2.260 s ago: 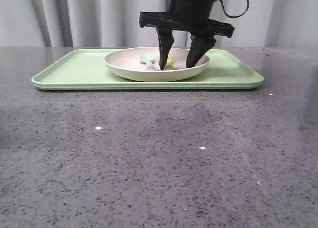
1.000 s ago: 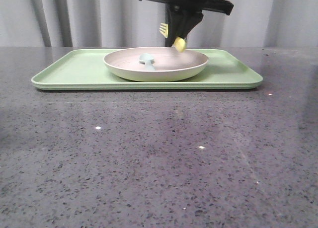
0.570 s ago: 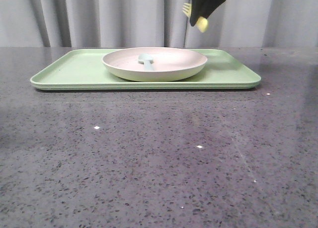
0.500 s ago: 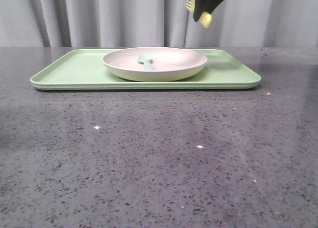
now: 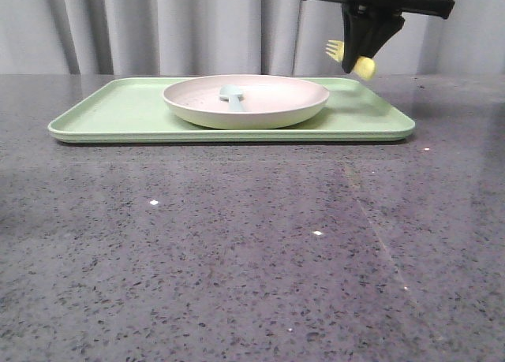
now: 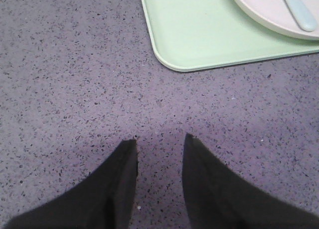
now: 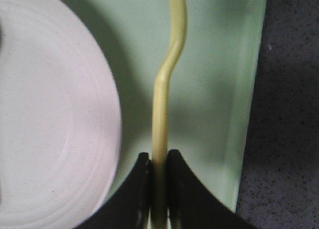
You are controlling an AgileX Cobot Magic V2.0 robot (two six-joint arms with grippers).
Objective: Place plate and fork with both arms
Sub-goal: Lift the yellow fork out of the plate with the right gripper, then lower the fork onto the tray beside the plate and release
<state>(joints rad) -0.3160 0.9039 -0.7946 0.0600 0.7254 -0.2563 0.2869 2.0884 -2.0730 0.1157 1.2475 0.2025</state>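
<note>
The cream-white plate (image 5: 245,100) sits on the pale green tray (image 5: 118,113). My right gripper (image 5: 361,56) is shut on the yellow fork (image 5: 351,57) and holds it in the air over the tray's right end, to the right of the plate. In the right wrist view the fork (image 7: 164,94) runs out from between the shut fingers (image 7: 141,189), beside the plate (image 7: 55,114). My left gripper (image 6: 159,146) is open and empty above bare table, apart from the tray's corner (image 6: 169,59). It does not show in the front view.
A pale blue spoon-like utensil (image 5: 233,95) lies in the plate; it also shows in the left wrist view (image 6: 298,12). Grey speckled tabletop (image 5: 252,244) spreads in front of the tray. Grey curtains hang behind.
My right gripper shut on the fork in the plate, lifted it, carried it right, and now holds it lower over the tray's right end. The plate and spoon-like utensil stayed put.
</note>
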